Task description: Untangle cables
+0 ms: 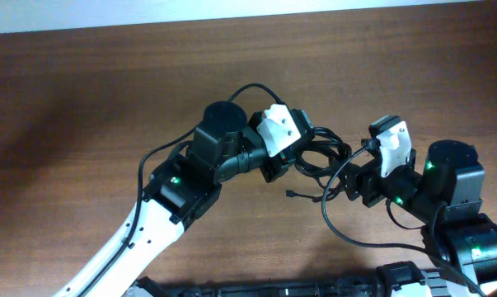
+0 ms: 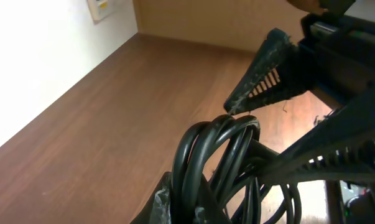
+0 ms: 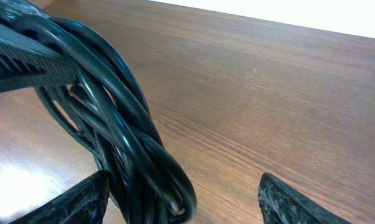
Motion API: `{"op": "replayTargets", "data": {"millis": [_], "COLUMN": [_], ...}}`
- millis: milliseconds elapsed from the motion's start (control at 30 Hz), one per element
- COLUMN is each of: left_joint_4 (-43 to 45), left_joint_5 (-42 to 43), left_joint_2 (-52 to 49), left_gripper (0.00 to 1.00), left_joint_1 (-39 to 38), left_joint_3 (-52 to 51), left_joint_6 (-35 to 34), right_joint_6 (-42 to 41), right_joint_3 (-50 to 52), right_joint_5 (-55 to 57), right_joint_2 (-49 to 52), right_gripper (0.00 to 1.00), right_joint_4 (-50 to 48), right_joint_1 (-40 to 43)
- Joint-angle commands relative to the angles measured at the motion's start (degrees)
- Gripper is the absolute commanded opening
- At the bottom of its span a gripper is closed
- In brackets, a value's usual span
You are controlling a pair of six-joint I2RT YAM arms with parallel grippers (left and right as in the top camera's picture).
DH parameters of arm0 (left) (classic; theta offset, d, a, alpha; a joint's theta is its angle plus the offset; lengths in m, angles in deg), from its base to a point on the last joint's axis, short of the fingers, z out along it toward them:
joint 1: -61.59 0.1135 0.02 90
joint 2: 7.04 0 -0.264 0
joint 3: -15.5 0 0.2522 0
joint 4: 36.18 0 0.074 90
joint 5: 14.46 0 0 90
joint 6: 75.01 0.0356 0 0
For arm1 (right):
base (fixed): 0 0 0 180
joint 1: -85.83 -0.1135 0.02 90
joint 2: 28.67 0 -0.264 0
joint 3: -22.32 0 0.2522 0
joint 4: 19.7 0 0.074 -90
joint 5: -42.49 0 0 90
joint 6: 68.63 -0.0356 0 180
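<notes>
Two arms meet over a brown wooden table (image 1: 108, 82), seen from above and from each wrist. The cables (image 1: 318, 157), a bundle of thin black cords wound in loose loops, hang right of the table's centre, between the two grippers. The left gripper (image 1: 281, 167) reaches in from the lower left with its jaws pressed together on the bundle. In the left wrist view a ribbed fingertip (image 2: 237, 102) touches the top of the looped cords, and the right wrist view shows the left gripper's ribbed finger lying across the cords at upper left. The right gripper (image 1: 349, 177) faces the bundle from the right with its jaws spread. Its two dark fingertips (image 3: 81, 199) stand well apart at the bottom of the right wrist view, and the lower bend of the bundle dips between them, nearer the left one. Whether that finger touches the cords cannot be told. One thin cord end with a small plug (image 1: 291, 195) hangs in the air just below the bundle.
</notes>
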Motion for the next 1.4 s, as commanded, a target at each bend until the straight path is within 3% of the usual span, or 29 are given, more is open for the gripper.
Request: {"op": "replayTargets", "data": {"millis": [0,133,200,267,667,700,767,800,900,1067,1167,1267,1333,1367], "left_joint_4": [0.02,-0.55,-0.59,-0.59,-0.52,-0.52,-0.59,-0.57,-1.27,-2.60,-2.38,-1.75,-1.27,-1.27], "left_joint_5": [3.08,4.90,5.66,5.66,5.64,5.64,5.64,5.66,5.68,6.14,6.67,8.33,8.22,8.20], "left_joint_2": [1.40,1.40,1.40,1.40,1.40,1.40,1.40,1.40,1.40,1.40,1.40,1.40,1.40,1.40], "left_gripper": [0.00,0.00,0.00,0.00,0.00,0.00,0.00,0.00,0.00,0.00,0.00,0.00,0.00,0.05], "left_joint_1": [0.35,0.35,0.35,0.35,0.35,0.35,0.35,0.35,0.35,0.35,0.35,0.35,0.35,0.35], "left_joint_3": [1.20,1.18,1.18,1.18,1.18,1.18,1.18,1.18,1.18,1.18,1.18,1.18,1.18,1.18], "left_joint_6": [0.90,0.90,0.90,0.90,0.87,0.87,0.87,0.87,0.87,0.87,0.87,0.87,0.87,0.87], "right_joint_6": [1.62,2.23,2.23,2.23,2.21,2.21,2.21,2.21,2.21,2.21,2.23,2.23,2.21,2.21], "right_joint_3": [-1.09,-1.09,-1.09,-1.09,-1.09,-1.09,-1.07,-1.09,-1.09,-1.07,-1.07,-1.07,-1.07,-1.07], "right_joint_5": [-1.79,-1.77,-1.77,-1.77,-5.25,-5.25,-5.22,-5.22,-5.20,-5.22,-5.46,-6.56,-6.56,-6.56], "right_joint_2": [-0.22,-0.22,-0.22,-0.22,-0.22,-0.22,-0.22,-0.22,-0.22,-0.22,-0.22,-0.22,-0.22,-0.22], "right_gripper": [0.72,0.55,0.18,0.04,0.04,0.09,0.35,0.42,0.49,0.45,0.29,0.19,0.06,0.04], "right_joint_4": [-0.26,-0.42,-0.57,-0.70,-2.34,-2.38,-2.49,-2.82,-4.37,-4.87,-4.70,-4.76,-4.72,-4.72], "right_joint_1": [0.35,0.35,0.35,0.35,0.35,0.35,0.35,0.35,0.35,0.35,0.33,0.35,0.33,0.35]}}
